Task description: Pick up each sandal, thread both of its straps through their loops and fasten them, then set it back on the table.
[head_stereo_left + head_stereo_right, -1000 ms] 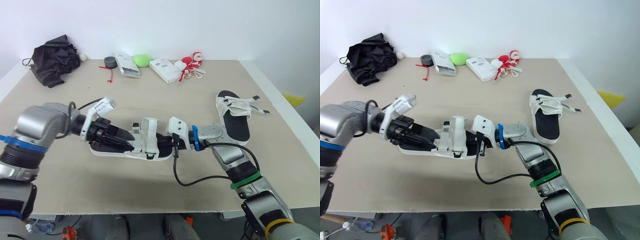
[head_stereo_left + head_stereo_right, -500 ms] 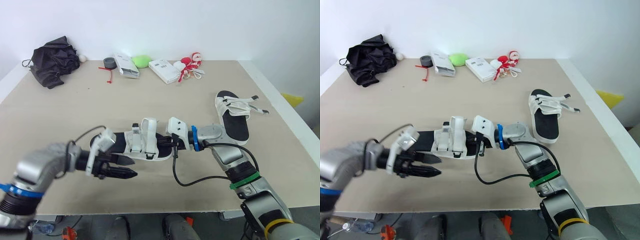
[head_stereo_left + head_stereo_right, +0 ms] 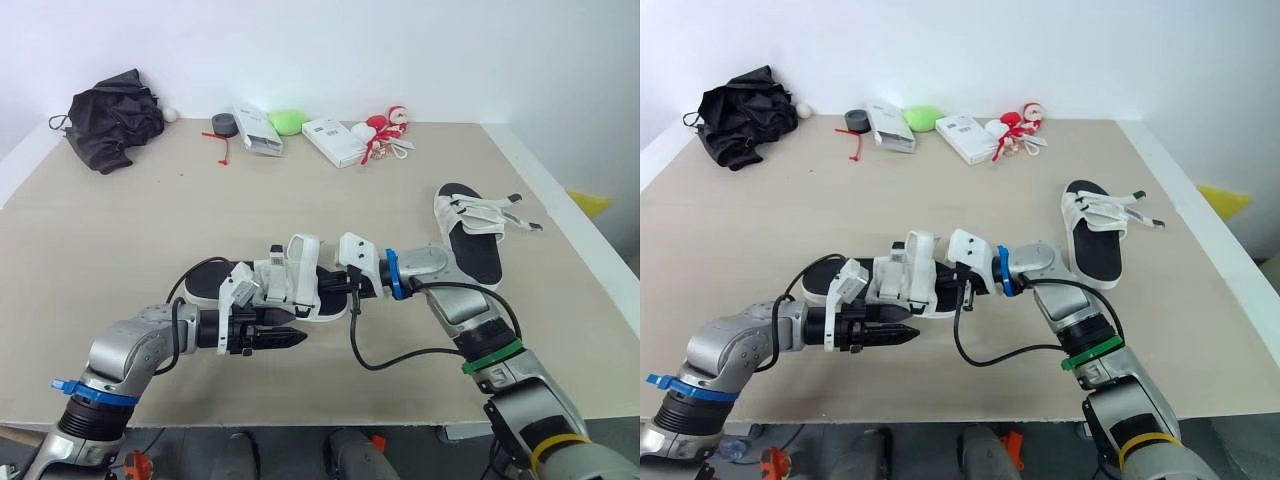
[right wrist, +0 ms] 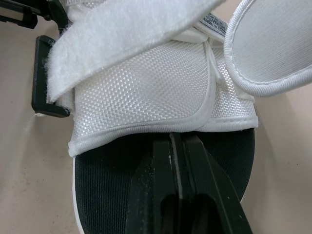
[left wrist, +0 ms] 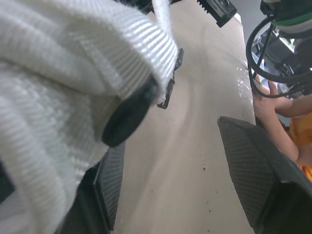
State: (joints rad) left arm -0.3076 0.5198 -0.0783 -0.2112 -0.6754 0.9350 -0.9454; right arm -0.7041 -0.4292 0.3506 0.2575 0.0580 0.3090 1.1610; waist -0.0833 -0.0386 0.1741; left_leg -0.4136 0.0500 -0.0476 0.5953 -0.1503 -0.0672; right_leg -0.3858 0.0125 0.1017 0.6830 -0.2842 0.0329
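The left claw (image 3: 290, 338) hangs released just beside the sandal (image 3: 292, 283), toward the front edge of the tabletop (image 3: 150, 230). The right claw (image 4: 176, 142), clenched, seemingly rests on its black insole (image 4: 107, 185).

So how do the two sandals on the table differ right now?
The near sandal lies crosswise in the middle of the table, with the left claw and right claw at it. The far sandal lies lengthwise near the right edge, away from both. The near sandal's straps arch up over its footbed, while the far sandal's strap ends splay out sideways, loose. Both have white straps and a black footbed.
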